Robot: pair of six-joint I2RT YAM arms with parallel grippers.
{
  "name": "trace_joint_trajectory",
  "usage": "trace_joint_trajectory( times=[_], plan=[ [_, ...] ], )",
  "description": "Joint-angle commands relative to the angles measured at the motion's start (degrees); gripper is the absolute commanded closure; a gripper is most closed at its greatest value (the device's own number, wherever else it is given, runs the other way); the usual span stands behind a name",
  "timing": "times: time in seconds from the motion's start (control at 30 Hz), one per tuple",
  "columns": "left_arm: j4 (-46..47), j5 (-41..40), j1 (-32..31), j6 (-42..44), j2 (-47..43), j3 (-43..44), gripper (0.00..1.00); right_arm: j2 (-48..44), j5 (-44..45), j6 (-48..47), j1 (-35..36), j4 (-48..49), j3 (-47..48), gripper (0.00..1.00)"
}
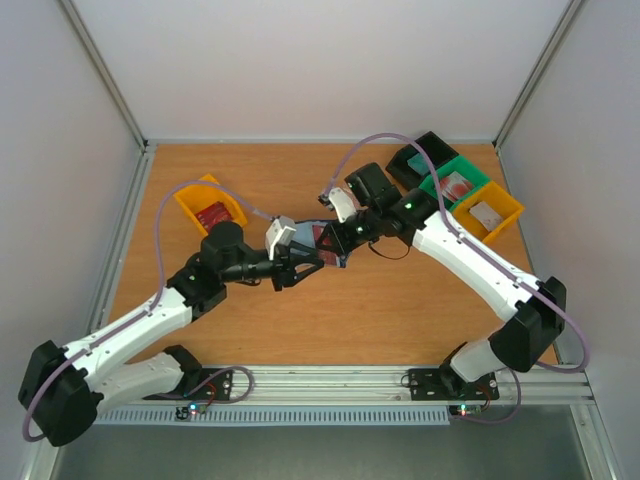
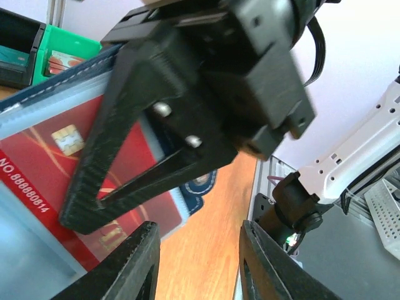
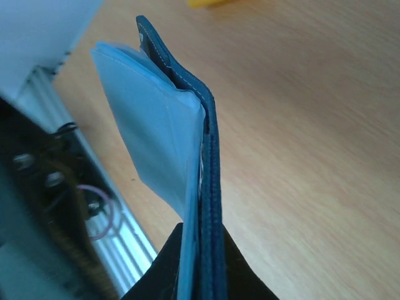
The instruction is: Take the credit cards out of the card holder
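Observation:
My right gripper is shut on the edge of the navy-blue card holder and holds it open above the middle of the table. In the right wrist view the holder stands edge-on between my closed fingers, with its pale blue pockets spread to the left. In the left wrist view a red credit card sits in a pale pocket, partly hidden by the right gripper's black finger. The closing tab hangs below. My left gripper is open and empty beside the holder, its fingers just below the card.
A yellow bin holding a red card stands at the back left. Black, green and yellow bins stand in a row at the back right. A metal rail runs along the near edge.

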Motion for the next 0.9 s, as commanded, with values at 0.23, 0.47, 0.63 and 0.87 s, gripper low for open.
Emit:
trace_joint_trajectory(
  times=[0.23, 0.47, 0.63, 0.87],
  plan=[
    [-4.27, 5.98, 5.04, 0.10, -4.14, 1.08, 0.62, -10.49, -18.19, -10.71, -0.43, 7.85, -4.52, 0.99],
    [-0.35, 8.33, 5.19, 1.28, -4.49, 1.67, 0.59, -14.33, -24.39, -13.84, -0.49, 10.99, -7.50, 0.98],
    [7.15, 8.75, 4.47, 0.69, -3.42, 0.84, 0.60, -13.57, -29.82, -10.37, -0.49, 17.31, -8.36, 0.98],
    [10.30, 9.80, 1.52, 2.48, -2.70, 2.03, 0.73, -12.37, -30.06, -8.68, -0.48, 21.20, -9.62, 0.98]
  ],
)
